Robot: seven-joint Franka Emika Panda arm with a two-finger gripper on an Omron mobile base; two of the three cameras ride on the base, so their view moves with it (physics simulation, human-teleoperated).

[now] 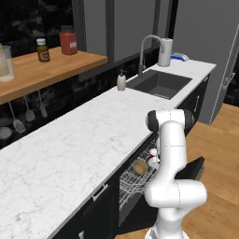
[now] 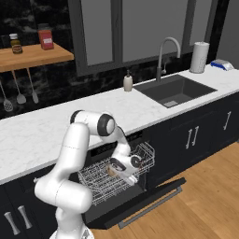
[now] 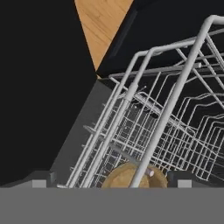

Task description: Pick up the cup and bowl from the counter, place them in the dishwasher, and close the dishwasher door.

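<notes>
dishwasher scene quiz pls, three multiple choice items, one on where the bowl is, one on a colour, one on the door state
1. Where is the bowl?
A. on the counter
B. in the dishwasher rack
C. in the sink

2. What colour is the wall shelf?
A. wood brown
B. white
C. blue

3. How does the dishwasher door stand?
A. shut
B. folded down open
C. taken off

Answers:
1. B, the tan bowl lies among the white wires of the rack, near the gripper.
2. A, the shelf is brown wood above the white counter.
3. B, the dark panel hangs down with its bar handle toward the floor.
</notes>
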